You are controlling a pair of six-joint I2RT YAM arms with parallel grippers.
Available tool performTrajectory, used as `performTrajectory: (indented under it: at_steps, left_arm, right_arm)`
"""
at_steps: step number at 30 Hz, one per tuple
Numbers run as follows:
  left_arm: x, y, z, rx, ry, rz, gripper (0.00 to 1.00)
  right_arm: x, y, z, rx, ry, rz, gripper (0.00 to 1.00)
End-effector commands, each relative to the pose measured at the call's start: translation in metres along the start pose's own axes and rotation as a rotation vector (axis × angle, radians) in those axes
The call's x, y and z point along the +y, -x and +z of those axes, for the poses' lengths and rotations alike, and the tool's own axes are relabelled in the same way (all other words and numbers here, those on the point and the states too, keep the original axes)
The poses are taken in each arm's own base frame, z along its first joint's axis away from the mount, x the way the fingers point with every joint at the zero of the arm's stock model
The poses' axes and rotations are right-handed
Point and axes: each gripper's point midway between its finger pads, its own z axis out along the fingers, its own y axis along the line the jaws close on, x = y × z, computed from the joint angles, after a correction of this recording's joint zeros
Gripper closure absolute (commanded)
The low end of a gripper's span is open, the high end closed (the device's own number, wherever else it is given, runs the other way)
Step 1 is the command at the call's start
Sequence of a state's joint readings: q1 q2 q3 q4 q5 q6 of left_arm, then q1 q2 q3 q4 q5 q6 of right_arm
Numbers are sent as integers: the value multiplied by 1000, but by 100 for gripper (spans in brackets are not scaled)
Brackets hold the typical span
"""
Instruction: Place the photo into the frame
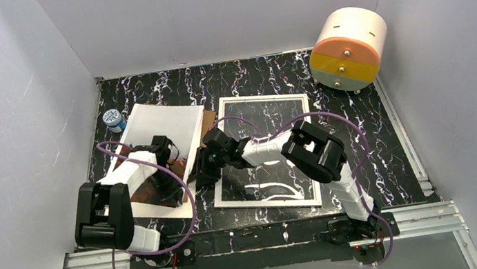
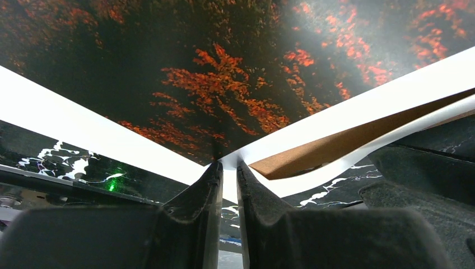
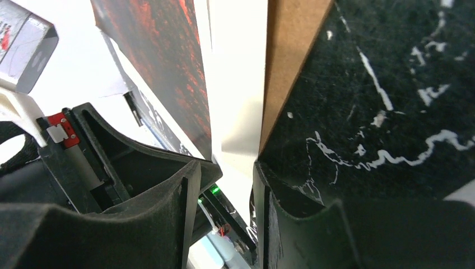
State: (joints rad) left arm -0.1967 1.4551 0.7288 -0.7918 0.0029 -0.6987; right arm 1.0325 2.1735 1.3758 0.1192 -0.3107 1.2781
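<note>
The photo (image 2: 224, 84) has its corner pinched in left jaws; right jaws parted, its edge just ahead

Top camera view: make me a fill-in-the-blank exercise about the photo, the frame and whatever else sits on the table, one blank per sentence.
1. The left fingers pinch the ___ border of the photo.
2. Under the photo lies a backing board whose colour is ___.
3. Seen from above, the frame lies to the photo's ___.
4. The drum stands at the back ___ corner of the table.

Missing words: white; brown; right; right.
</note>
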Motion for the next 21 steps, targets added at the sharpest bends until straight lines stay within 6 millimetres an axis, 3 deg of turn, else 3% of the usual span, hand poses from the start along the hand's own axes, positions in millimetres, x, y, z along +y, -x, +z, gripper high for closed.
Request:
performTrajectory:
  at_steps: [1, 10, 14, 21]
  left_arm:
    - [9, -23, 28, 82, 63, 2, 87]
    - [5, -23, 28, 81, 44, 15, 88]
    - [4, -24, 26, 81, 34, 16, 88]
    - [3, -24, 26, 73, 25, 8, 88]
  right_arm:
    - [34, -18, 0, 32, 206, -118, 52]
    - [40, -30, -2, 73, 276, -163, 50]
    - [35, -39, -1, 93, 271, -161, 45]
    - [25, -60, 5, 116, 231, -122, 45]
